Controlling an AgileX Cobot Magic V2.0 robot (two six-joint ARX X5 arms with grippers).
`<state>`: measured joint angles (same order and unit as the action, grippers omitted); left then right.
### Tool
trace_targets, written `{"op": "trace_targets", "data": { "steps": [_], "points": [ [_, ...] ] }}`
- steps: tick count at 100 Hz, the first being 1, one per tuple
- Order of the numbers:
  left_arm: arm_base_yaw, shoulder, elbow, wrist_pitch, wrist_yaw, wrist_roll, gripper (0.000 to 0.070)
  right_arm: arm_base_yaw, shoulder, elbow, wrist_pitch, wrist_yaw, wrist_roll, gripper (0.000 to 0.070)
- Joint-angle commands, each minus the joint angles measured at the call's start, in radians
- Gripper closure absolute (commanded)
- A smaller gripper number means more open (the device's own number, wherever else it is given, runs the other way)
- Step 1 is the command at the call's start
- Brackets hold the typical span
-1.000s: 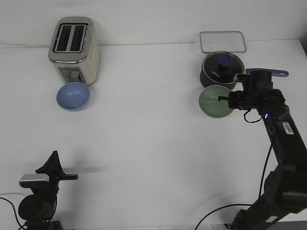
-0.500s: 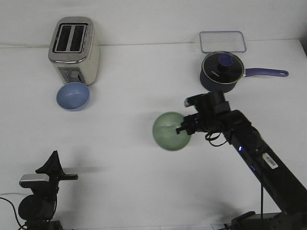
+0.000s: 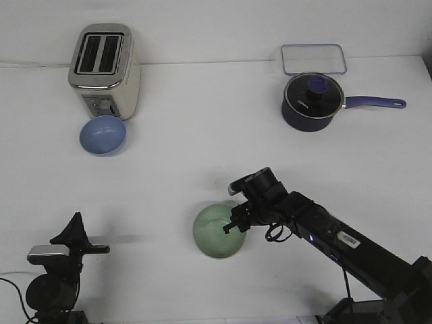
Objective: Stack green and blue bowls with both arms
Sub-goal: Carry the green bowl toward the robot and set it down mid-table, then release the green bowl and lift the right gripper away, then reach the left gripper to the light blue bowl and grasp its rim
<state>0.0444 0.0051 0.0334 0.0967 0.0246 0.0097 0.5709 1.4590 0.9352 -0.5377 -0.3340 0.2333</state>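
Note:
The pale green bowl [image 3: 216, 231] sits low in the middle of the table, near the front. My right gripper [image 3: 233, 226] is shut on its right rim, the black arm reaching in from the lower right. The light blue bowl [image 3: 102, 135] stands at the far left, just in front of the toaster. My left gripper [image 3: 73, 233] rests at the front left corner, away from both bowls; its fingers are shut on nothing.
A silver toaster [image 3: 104, 69] stands at the back left. A dark blue lidded saucepan [image 3: 312, 101] with a long handle and a clear lidded container [image 3: 313, 58] stand at the back right.
My right gripper has carried the green bowl from beside the saucepan toward the front middle of the table. The left arm and the blue bowl have not moved.

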Motion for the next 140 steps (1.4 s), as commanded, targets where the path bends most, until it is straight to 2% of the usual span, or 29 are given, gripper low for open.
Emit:
{"op": "trace_targets", "data": {
  "steps": [1,19,22,30,34,48,67,84,98,108,131,135,140],
  "points": [
    [-0.001,-0.002,-0.019,0.010,-0.002,0.005,0.0687,0.008,0.002,-0.003,0.022,0.011,0.018,0.0700],
    [-0.001,-0.002,-0.019,0.010,-0.002,-0.001,0.0687,0.008,0.016,-0.021,0.017,0.027,-0.002,0.0691],
    [-0.001,-0.002,-0.019,0.010,-0.002,-0.003,0.0687,0.008,0.016,-0.021,0.017,0.027,-0.003,0.0648],
    [-0.001,-0.002,-0.019,0.011,-0.002,-0.003,0.0687,0.008,0.016,-0.021,0.029,0.021,-0.006,0.0456],
    [-0.001,-0.002,-0.019,0.010,-0.002,-0.006,0.0687,0.008,0.015,-0.021,0.035,0.020,-0.006,0.0423],
    [-0.001,-0.002,-0.016,0.018,-0.002,-0.110,0.0689,-0.016,-0.018,-0.007,0.043,0.018,-0.028,0.0421],
    [-0.001,-0.002,0.010,0.067,-0.003,-0.396,0.0688,-0.130,-0.160,0.059,0.064,0.023,-0.091,0.0422],
    [-0.001,0.063,0.113,0.030,-0.001,-0.470,0.0687,-0.324,-0.256,0.061,0.200,0.018,-0.167,0.0422],
    [0.002,0.262,0.272,0.002,-0.031,-0.472,0.0687,-0.471,-0.274,0.041,0.234,0.004,-0.179,0.0423],
    [0.006,0.457,0.423,-0.038,-0.041,-0.436,0.0687,-0.520,-0.303,-0.010,0.285,-0.008,-0.177,0.0423],
    [0.031,1.032,0.888,-0.293,-0.021,-0.319,0.0679,-0.534,-0.380,-0.121,0.348,-0.007,-0.155,0.0423],
    [0.036,1.120,0.959,-0.324,-0.013,-0.298,0.0652,-0.535,-0.388,-0.126,0.351,-0.007,-0.154,0.0423],
    [0.042,1.233,1.049,-0.362,0.002,-0.285,0.0524,-0.535,-0.393,-0.127,0.351,-0.007,-0.155,0.0423]
  ]
}}
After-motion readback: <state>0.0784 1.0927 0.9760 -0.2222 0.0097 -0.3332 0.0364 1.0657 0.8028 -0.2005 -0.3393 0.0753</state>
